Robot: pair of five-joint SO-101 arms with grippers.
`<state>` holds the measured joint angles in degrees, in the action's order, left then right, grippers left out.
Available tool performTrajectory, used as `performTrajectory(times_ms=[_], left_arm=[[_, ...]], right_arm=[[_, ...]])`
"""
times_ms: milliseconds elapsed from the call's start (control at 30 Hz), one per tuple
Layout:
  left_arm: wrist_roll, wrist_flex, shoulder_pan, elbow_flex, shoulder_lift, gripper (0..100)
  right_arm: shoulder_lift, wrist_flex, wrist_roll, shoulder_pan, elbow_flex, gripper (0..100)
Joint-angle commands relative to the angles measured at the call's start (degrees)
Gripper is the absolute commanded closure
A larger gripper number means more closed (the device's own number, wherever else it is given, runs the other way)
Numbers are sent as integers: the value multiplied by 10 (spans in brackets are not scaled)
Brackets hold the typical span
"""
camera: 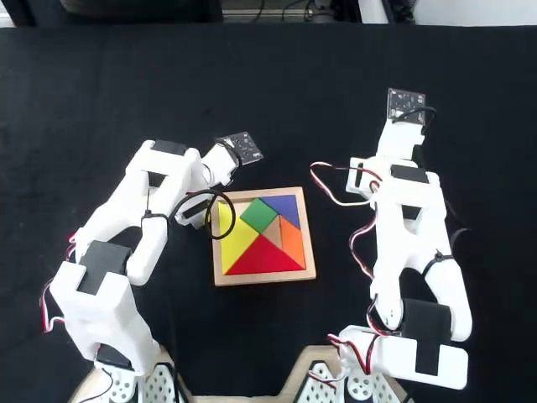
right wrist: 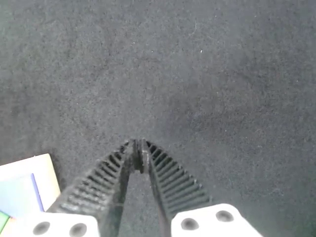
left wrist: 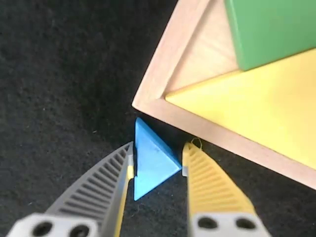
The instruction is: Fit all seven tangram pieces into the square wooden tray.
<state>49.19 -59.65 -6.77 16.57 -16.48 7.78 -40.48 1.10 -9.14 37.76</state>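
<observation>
The square wooden tray (camera: pixel 216 252) lies mid-table and holds yellow (camera: pixel 237 243), red (camera: pixel 264 259), green (camera: pixel 258 215), blue (camera: pixel 285 206) and orange (camera: pixel 291 238) pieces. My left gripper (left wrist: pixel 157 148) is shut on a small blue triangle (left wrist: pixel 150 163), just outside the tray's corner (left wrist: pixel 148 101). Bare wood (left wrist: pixel 205 54) shows inside that corner, between the rim, the yellow piece and the green one. In the high view the left gripper (camera: pixel 205 214) sits at the tray's far left corner. My right gripper (right wrist: pixel 137 145) is shut on nothing above the black cloth, right of the tray.
Black cloth (camera: pixel 101 101) covers the whole table. The right arm (camera: pixel 407 243) stands to the right of the tray, and a corner of the tray (right wrist: pixel 24 177) shows in its wrist view. Loose red and white cables (camera: pixel 331 180) hang near that arm.
</observation>
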Motion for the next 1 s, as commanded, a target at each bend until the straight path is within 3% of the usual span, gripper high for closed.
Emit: performTrajectory(times_ms=[0, 467, 700, 833, 967], left_arm=[[2, -1, 7, -20, 6, 969], [2, -116, 0, -105, 69, 970], [25, -122, -80, -116, 126, 970], [68, -120, -139, -122, 106, 970], [91, -93, -150, -128, 66, 970]], right_arm=[[2, 9, -6, 9, -3, 987], [3, 8, -6, 9, -3, 987], [5, 8, -6, 5, -4, 987], [5, 10, -6, 4, -4, 987], [5, 11, -6, 4, -4, 987]])
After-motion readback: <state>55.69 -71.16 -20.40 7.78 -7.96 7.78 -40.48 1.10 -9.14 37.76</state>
